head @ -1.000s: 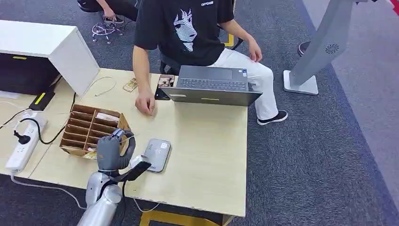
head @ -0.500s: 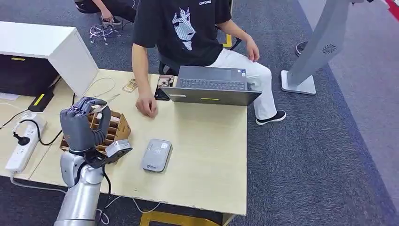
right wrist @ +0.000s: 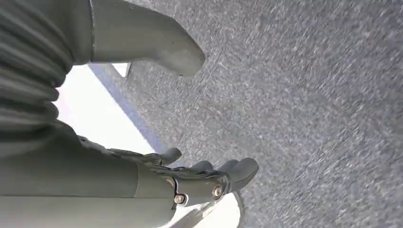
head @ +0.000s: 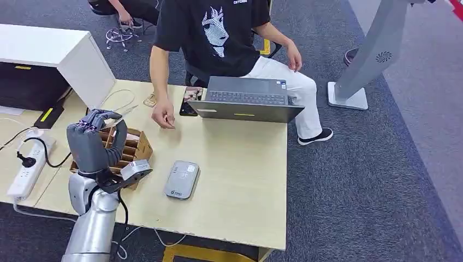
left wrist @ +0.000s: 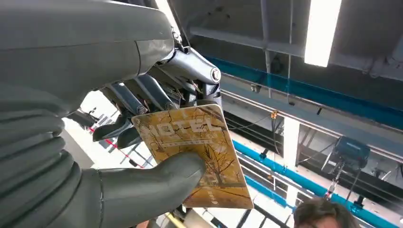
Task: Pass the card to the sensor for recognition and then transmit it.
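My left hand [head: 95, 143] is raised above the wooden card box [head: 136, 146] at the table's left side, palm turned up. It pinches a yellow-brown hotel card [left wrist: 199, 152] between thumb [left wrist: 157, 183] and fingers; in the head view the card [head: 121, 113] shows as a thin edge at the fingertips. The grey card sensor [head: 182, 179] lies flat on the table to the right of the hand. My right hand [right wrist: 199, 178] hangs over grey carpet, holding nothing, fingers apart from the thumb.
A person sits across the table, one hand [head: 163, 117] hovering over the tabletop near a black laptop [head: 245, 99]. A phone and small cards lie beside the laptop. A white power strip [head: 27, 166] and cables are at the left. A white cabinet [head: 60, 54] stands behind.
My left hand lifted from near the sensor, straight up over the card box, and now stays nearly still. The person's hand rose off the table and drew back slightly.
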Robot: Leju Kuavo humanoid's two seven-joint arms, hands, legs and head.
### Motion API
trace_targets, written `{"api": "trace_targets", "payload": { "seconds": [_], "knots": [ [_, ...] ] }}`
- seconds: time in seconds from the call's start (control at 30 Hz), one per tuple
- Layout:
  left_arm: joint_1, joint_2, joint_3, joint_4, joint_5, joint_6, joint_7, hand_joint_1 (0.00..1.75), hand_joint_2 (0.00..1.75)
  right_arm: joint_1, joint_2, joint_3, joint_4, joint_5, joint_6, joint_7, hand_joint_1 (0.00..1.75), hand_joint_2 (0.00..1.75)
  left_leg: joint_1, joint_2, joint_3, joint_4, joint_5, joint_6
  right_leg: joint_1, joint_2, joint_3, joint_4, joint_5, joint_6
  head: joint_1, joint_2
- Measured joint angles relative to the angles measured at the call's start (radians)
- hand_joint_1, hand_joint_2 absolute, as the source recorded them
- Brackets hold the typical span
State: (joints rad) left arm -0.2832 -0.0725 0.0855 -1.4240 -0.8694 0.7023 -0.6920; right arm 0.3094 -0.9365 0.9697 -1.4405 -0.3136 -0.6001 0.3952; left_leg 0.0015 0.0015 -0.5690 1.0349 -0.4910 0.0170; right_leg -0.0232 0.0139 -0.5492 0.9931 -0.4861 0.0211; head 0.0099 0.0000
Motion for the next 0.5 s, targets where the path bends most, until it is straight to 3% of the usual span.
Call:
{"api": "trace_targets", "payload": {
  "seconds": [0.07, 0.17, 0.23, 0.3, 0.4, 0.43, 0.5],
  "knots": [
    [-0.003, 0.0, 0.0, 0.0, -0.003, 0.0, 0.004, 1.75, 1.75, -0.001, -0.005, 0.004, -0.005, 0.003, -0.014, 0.004, 0.0, 1.75, 0.0, 0.0, 0.0, 0.0, 0.0, 0.0, 0.0, 0.0, 0.0, 0.0, 0.0, 0.0, 0.0, 0.0],
    [-0.018, 0.002, 0.0, 0.004, -0.047, 0.0, 0.027, 1.75, 1.75, -0.011, -0.041, 0.037, -0.062, 0.126, -0.061, 0.031, 0.0, 1.75, 0.0, 0.0, 0.0, 0.0, 0.0, 0.0, -0.001, 0.0, 0.0, 0.0, 0.0, 0.0, 0.0, 0.0],
    [-0.054, 0.01, 0.008, 0.025, -0.133, 0.0, 0.069, 1.75, 1.75, -0.018, -0.084, 0.06, -0.132, 0.193, -0.079, 0.087, 0.0, 1.75, 0.0, -0.001, -0.001, 0.0, 0.002, 0.002, -0.001, -0.002, 0.0, 0.0, 0.0, 0.0, 0.0, 0.0],
    [-0.113, 0.027, 0.021, 0.08, -0.204, -0.001, 0.128, 1.75, 1.75, -0.037, -0.11, 0.078, -0.164, 0.164, -0.079, 0.105, 0.0, 1.75, 0.0, -0.001, -0.001, 0.0, 0.002, 0.002, -0.001, -0.003, 0.0, 0.0, 0.0, 0.0, 0.001, 0.0],
    [-0.229, 0.074, 0.052, 0.225, -0.346, -0.002, 0.316, 1.75, 1.75, -0.065, -0.108, 0.089, -0.139, 0.041, -0.026, 0.051, 0.0, 1.75, 0.0, -0.001, -0.001, 0.0, 0.004, 0.0, 0.0, -0.002, 0.0, 0.001, 0.002, -0.002, 0.002, 0.0],
    [-0.264, 0.094, 0.063, 0.276, -0.362, -0.002, 0.344, 1.75, 1.75, -0.08, -0.094, 0.091, -0.103, 0.01, 0.003, 0.027, 0.0, 1.75, 0.0, 0.0, 0.0, 0.0, 0.004, 0.0, 0.001, -0.001, 0.0, 0.001, 0.002, -0.002, 0.0, 0.0],
    [-0.32, 0.117, 0.084, 0.356, -0.377, -0.002, 0.346, 1.75, 1.75, -0.107, -0.051, 0.091, -0.011, -0.043, 0.072, -0.033, 0.0, 1.75, 0.001, 0.001, 0.0, 0.0, 0.004, 0.0, 0.001, 0.0, -0.001, 0.001, 0.003, -0.003, 0.0, 0.0]
  ]
}}
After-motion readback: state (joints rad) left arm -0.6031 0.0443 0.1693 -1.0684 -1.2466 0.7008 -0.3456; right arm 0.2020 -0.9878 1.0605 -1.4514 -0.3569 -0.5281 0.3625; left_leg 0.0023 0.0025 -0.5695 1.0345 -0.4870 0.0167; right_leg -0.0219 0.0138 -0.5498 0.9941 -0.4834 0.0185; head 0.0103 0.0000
